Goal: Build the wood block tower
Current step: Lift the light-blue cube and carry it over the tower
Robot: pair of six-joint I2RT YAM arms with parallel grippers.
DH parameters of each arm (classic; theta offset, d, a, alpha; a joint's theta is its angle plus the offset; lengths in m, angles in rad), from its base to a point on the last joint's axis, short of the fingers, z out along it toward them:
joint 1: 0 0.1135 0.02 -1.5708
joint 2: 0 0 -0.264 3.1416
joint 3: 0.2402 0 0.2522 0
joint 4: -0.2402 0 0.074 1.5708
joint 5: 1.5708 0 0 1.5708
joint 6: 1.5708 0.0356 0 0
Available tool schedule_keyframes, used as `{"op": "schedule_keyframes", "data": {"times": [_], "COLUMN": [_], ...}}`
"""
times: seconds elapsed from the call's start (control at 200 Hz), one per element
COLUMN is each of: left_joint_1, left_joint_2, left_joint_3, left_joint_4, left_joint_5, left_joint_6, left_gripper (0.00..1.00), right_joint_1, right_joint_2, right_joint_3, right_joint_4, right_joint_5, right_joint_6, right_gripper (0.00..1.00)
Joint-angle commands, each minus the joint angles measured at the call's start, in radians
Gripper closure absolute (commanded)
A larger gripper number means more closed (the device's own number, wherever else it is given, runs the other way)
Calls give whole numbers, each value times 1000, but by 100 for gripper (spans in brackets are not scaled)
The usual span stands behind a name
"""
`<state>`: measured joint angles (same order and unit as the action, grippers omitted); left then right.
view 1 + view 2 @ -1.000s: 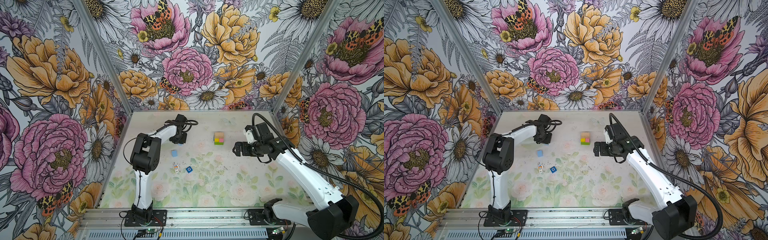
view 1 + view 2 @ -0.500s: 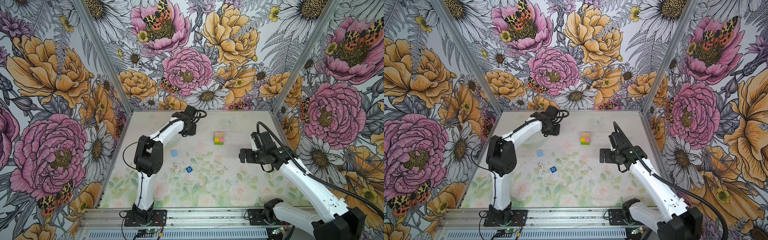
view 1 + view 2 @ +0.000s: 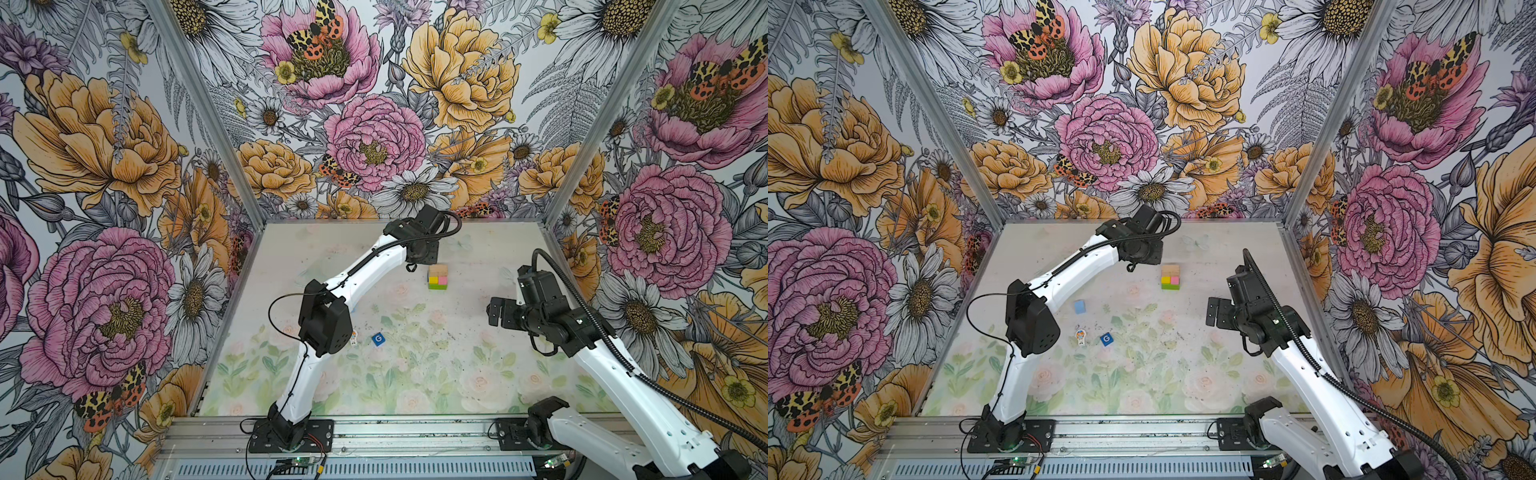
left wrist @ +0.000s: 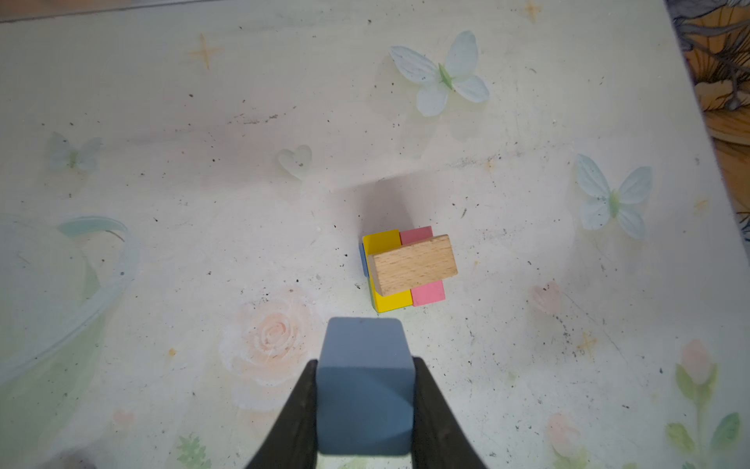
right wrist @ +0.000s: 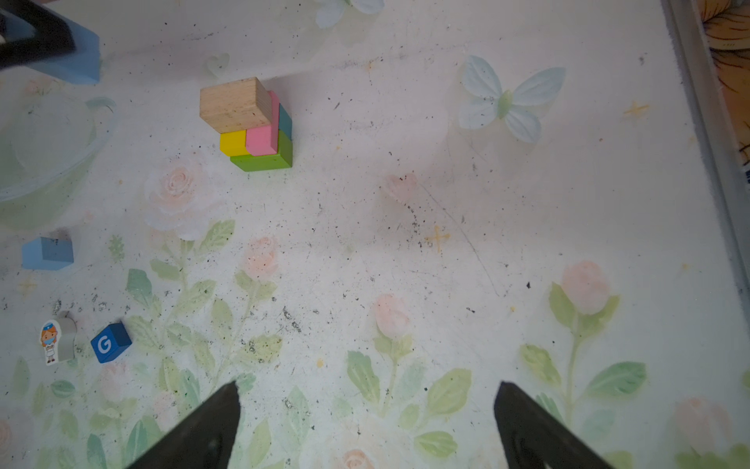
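Our left tool (image 4: 365, 367) pinches a light blue cube (image 4: 365, 406); the right tool (image 5: 367, 387) hangs spread and empty. In both top views the tower (image 3: 437, 277) stands just right of centre, in the upper half of the table (image 3: 457, 374).

We should bring the cube over the tan brick (image 4: 414, 264), square it to the edges, lower it straight and release only once it sits flat.

We count:
- one green brick (image 5: 264, 160)
- one yellow brick (image 5: 233, 143)
- one pink brick (image 5: 261, 140)
- one tan brick
- two light blue cubes, counting the loose cube (image 3: 1080, 306)
- one lettered blue cube (image 3: 1107, 339)
- one toy figure (image 3: 1081, 337)
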<state>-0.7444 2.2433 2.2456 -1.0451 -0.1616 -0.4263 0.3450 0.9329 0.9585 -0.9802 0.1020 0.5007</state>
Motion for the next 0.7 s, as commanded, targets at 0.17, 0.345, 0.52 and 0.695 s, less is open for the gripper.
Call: {"op": "schedule_keyframes", "data": {"times": [0.17, 0.345, 0.52, 0.695], "left_joint_1": [-73, -80, -81, -82], "left_joint_2": [105, 146, 154, 180], "left_joint_3": [132, 200, 220, 252], "left_joint_4": [-26, -25, -25, -25], "left_joint_5": [-108, -122, -148, -158], "left_joint_6": [-82, -91, -106, -125], "left_gripper": [81, 81, 80, 80], "right_joint_1": [-9, -11, -11, -11], "right_joint_2": [-27, -31, -27, -25], "right_joint_3": [6, 3, 3, 2], "right_joint_4": [-7, -7, -7, -7], "right_joint_5": [45, 55, 48, 50], "right_joint_6": [10, 12, 10, 9], "right_gripper": [0, 0, 0, 0]}}
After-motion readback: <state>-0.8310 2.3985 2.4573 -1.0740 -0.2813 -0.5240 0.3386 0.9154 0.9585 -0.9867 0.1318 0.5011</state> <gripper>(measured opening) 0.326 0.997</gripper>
